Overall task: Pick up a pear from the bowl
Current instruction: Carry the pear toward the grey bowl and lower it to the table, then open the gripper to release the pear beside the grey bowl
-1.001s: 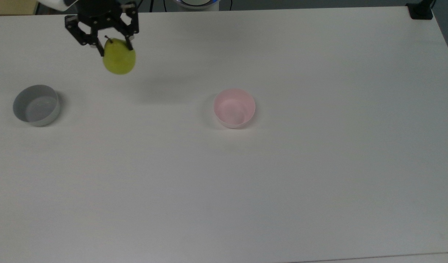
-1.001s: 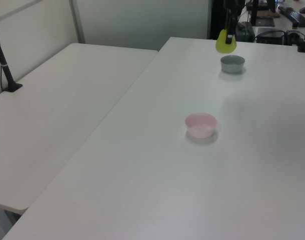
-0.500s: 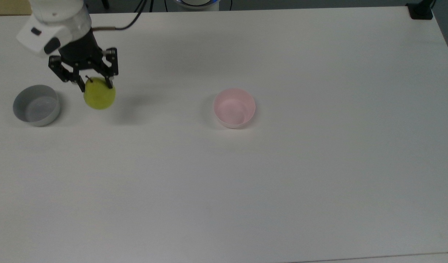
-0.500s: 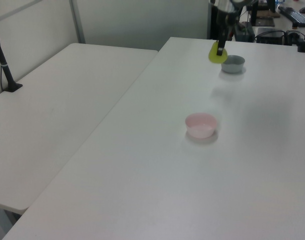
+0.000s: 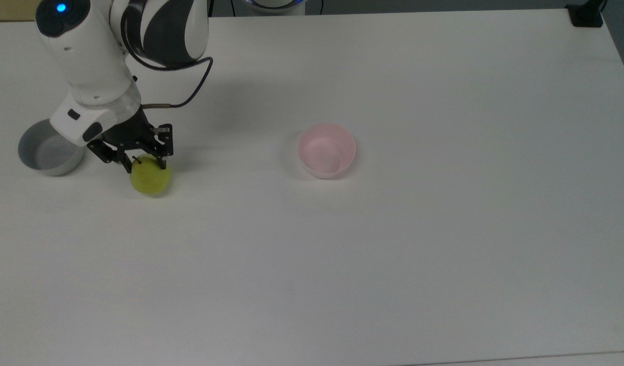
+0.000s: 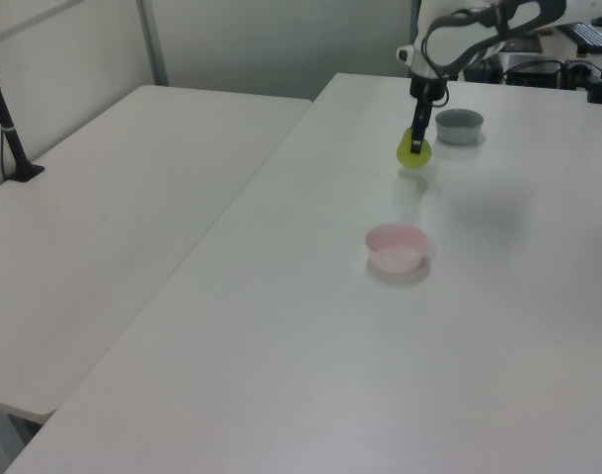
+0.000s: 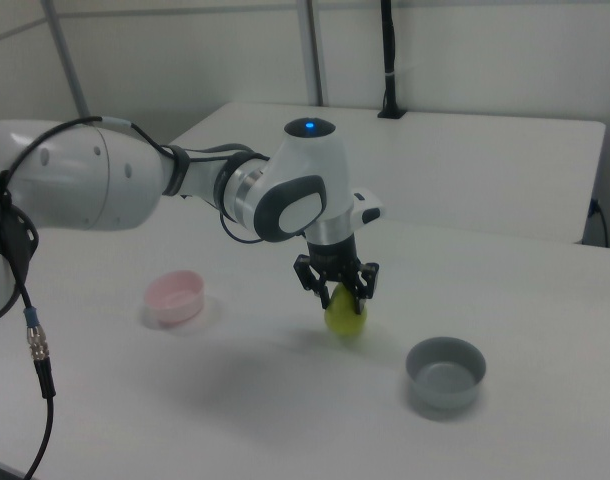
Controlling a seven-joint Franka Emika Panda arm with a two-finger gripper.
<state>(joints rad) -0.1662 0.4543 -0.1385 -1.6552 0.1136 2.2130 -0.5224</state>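
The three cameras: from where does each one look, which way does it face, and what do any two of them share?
Top view: overhead, facing down on the white table; white arm and black gripper show.
Left view: raised beyond one table end, facing along it; the arm is far off.
Right view: raised at the opposite side, close behind the arm.
All share the yellow-green pear, pale pink bowl and grey bowl.

On the table [image 5: 393, 264], top view: pink bowl [image 5: 326, 150] near centre; pear [image 5: 150, 177] at its 9 o'clock, well apart, under the gripper [image 5: 147, 163]; grey bowl [image 5: 50, 147] at the pear's 10 o'clock, near the table's edge.
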